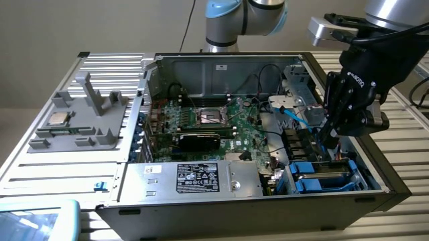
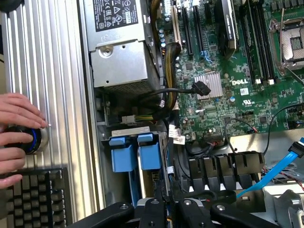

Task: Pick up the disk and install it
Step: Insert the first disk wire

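Gripper [image 1: 330,136]: black, lowered inside the open case at the exterior view's right, fingers drawn nearly together; whether anything is pinched between them cannot be told.
Gripper, wrist view [image 2: 168,209]: dark finger linkages just above the blue-tabbed bay.
Disk [image 1: 323,175]: seated in the drive bay at the case's near corner, directly below the fingertips, grey top framed in bright blue; contact with the fingers cannot be told.
Blue tabs [image 2: 135,156]: two, side by side, upright in the bay.
Power supply [image 1: 193,178]: one silver box with black label, beside the bay toward the exterior view's left.
Motherboard [image 1: 214,125]: one, green, farther in.
Blue cable [image 1: 296,118]: one, flat, near the arm.
Grey fixture [image 1: 80,120]: one, on the slatted table top, holding one square chip [image 1: 58,119].
Hand [image 2: 16,137]: one, on a round blue-ringed knob [image 2: 33,140], beside one keyboard [image 2: 35,194].
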Motion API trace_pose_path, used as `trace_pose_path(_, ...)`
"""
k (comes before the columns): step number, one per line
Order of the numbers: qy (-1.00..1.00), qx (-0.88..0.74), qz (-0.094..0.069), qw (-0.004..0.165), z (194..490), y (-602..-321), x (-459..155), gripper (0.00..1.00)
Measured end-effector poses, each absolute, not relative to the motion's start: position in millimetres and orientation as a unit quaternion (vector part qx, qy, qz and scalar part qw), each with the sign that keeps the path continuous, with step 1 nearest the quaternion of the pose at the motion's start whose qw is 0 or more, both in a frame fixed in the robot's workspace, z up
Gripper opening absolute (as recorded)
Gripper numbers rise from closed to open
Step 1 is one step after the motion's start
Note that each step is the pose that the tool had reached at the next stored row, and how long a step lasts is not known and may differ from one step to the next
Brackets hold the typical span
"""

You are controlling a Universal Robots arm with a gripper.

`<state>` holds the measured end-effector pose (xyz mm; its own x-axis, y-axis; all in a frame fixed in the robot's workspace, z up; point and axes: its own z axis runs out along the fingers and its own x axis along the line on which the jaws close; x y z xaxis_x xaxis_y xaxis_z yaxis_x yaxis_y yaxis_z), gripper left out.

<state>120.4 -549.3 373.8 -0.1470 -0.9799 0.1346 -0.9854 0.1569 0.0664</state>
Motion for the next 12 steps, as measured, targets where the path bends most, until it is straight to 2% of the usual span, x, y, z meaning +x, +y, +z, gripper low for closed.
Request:
trace_pose_path(7, -0.757, 0.650, 0.008, 0.063, 373.8, -554.9, 118.9, 0.16)
trace_pose_path(12, -0.757, 0.651, -0.014, 0.045, 373.8, -562.4, 118.2, 0.16)
